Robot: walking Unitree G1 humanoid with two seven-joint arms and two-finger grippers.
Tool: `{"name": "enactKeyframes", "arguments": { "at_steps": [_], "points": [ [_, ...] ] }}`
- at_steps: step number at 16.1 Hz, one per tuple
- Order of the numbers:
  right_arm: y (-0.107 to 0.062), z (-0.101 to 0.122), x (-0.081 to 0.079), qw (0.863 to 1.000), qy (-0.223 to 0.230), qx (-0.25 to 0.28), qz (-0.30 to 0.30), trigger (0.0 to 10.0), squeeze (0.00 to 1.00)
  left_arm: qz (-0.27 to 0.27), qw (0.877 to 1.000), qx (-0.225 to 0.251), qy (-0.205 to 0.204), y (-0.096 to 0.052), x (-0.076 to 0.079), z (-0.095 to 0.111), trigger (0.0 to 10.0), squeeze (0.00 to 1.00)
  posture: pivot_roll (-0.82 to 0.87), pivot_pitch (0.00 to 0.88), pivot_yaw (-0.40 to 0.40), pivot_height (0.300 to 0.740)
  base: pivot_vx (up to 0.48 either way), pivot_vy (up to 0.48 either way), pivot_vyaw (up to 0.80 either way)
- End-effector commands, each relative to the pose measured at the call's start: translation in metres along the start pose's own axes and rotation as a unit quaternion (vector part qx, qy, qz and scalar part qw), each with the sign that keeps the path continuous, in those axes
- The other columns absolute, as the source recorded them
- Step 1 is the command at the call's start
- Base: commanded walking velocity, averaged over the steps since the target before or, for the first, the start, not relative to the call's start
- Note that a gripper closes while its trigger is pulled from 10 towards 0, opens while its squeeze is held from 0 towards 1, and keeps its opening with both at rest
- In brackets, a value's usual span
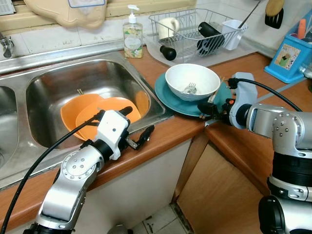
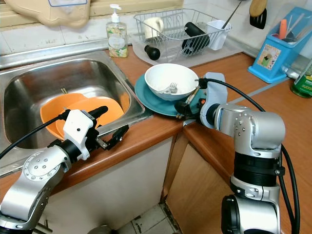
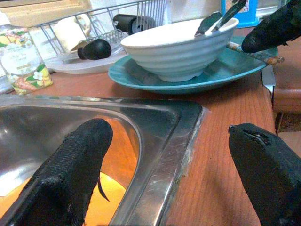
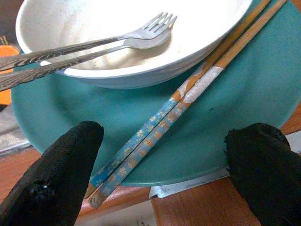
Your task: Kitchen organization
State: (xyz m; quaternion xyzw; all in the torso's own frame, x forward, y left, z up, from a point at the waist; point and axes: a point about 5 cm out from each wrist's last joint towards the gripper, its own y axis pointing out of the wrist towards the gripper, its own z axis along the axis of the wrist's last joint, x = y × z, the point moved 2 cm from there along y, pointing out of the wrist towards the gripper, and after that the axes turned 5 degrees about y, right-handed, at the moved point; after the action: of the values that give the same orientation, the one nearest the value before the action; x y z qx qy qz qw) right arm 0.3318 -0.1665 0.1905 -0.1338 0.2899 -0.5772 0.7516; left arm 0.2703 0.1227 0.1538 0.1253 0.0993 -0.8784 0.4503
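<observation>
Now, right gripper (image 4: 160,174): fingers spread wide, straddling chopsticks (image 4: 188,99) on teal plate (image 4: 263,84) beside white bowl (image 4: 94,28).
Left gripper (image 3: 178,174): parted, empty, over sink (image 1: 63,83) edge.
Orange plates (image 1: 92,114): inside sink.

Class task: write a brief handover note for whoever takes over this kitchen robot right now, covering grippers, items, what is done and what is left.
Right gripper: open, poised over the chopsticks on the teal plate.
Left gripper: open, at the sink edge.
White bowl with a fork and a spoon sits on the plate; orange dishes lie in the sink.
Done: nothing held.
Left: grasp the chopsticks, then probably clear the rest.
</observation>
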Motion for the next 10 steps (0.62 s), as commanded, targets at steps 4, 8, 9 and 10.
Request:
{"name": "enactKeyframes", "arguments": {
  "at_steps": [4,8,9,10],
  "points": [
    [0.007,-0.007,0.008,0.999,-0.005,-0.030,-0.022,8.5,0.00,-0.010,1.000,0.000,0.012,0.001,0.002,0.004,10.0,0.00,-0.02,0.000,-0.022,0.740,0.000,0.000,0.00],
    [0.007,-0.007,0.017,0.999,-0.013,-0.032,-0.041,4.0,0.00,-0.010,1.000,-0.001,0.015,0.002,0.001,0.004,10.0,0.00,-0.02,0.000,-0.019,0.740,0.000,0.000,0.00],
    [0.007,-0.007,0.018,0.998,-0.014,-0.031,-0.043,4.0,0.00,-0.009,1.000,-0.001,0.016,0.002,0.000,0.004,10.0,0.00,-0.02,0.000,-0.019,0.740,0.000,0.000,0.00],
    [0.006,-0.006,0.019,0.998,-0.015,-0.031,-0.044,4.0,0.00,-0.009,1.000,-0.001,0.016,0.002,0.000,0.005,10.0,0.00,-0.02,0.000,-0.019,0.740,0.000,0.000,0.00]
  ]
}}
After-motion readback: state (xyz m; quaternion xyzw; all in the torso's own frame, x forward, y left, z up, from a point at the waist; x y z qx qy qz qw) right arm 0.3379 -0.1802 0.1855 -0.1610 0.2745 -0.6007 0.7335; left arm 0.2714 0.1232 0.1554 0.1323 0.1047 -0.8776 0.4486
